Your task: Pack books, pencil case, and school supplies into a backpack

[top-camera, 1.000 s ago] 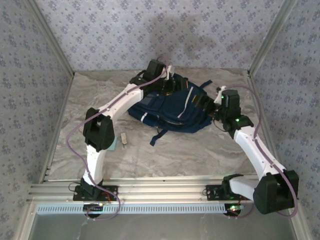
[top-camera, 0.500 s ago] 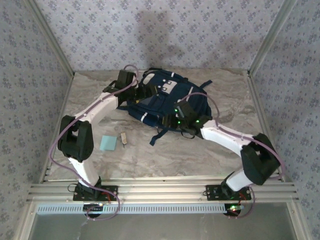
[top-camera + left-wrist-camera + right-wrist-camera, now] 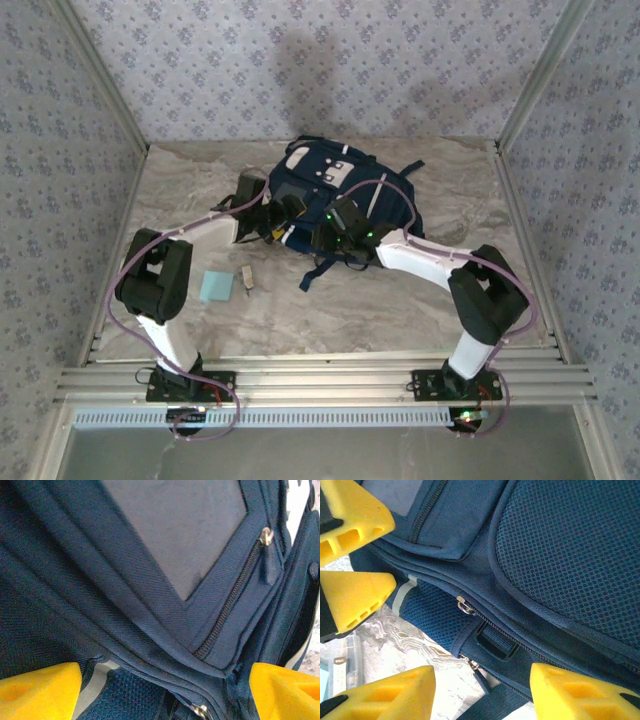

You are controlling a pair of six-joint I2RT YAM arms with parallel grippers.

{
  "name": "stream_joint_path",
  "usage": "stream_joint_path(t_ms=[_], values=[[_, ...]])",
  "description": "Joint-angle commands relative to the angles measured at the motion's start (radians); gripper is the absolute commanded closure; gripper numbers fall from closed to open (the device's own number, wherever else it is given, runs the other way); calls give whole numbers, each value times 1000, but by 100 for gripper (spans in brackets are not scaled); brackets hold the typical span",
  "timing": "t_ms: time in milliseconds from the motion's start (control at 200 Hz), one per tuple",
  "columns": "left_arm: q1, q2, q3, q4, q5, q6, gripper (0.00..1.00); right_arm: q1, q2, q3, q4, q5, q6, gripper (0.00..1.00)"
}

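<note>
The light-blue pad [image 3: 215,287] and the beige eraser block [image 3: 247,277] are lying on the marbled table [image 3: 350,312], near-left of the backpack [image 3: 365,170]. The right gripper [image 3: 485,692] is hovering half-spread over the backpack's near zipped edge, gripping nothing. Beyond it, the left gripper [image 3: 162,690] is standing wide, its 2 fingers straddling the pocket with the grey patch [image 3: 185,530], whose zip [image 3: 235,595] is looking shut.

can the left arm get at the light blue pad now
Probably yes: the light-blue pad lies on the table beside the left arm's elbow, nothing on it, and the left end effector is open at the backpack.
</note>
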Motion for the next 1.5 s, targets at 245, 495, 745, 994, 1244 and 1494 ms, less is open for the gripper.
stream_joint_path(t_ms=[245, 495, 745, 994, 1244, 1494], values=[[-3, 84, -37, 266, -73, -232, 40, 10, 20, 49, -20, 31, 9, 45], [-7, 79, -56, 337, -73, -293, 100, 18, 24, 23, 7, 37, 3, 45], [-52, -39, -93, 378, -104, -387, 100, 26, 66, 53, 31, 68, 3, 45], [-85, -111, -113, 396, -128, -429, 100, 17, 113, 63, 68, 157, 27, 57], [-102, -119, -144, 417, -123, -456, 100, 29, 100, 62, 82, 350, 4, 63], [-111, -125, -151, 433, -104, -474, 100, 61, 186, 147, 83, 488, -48, 63]])
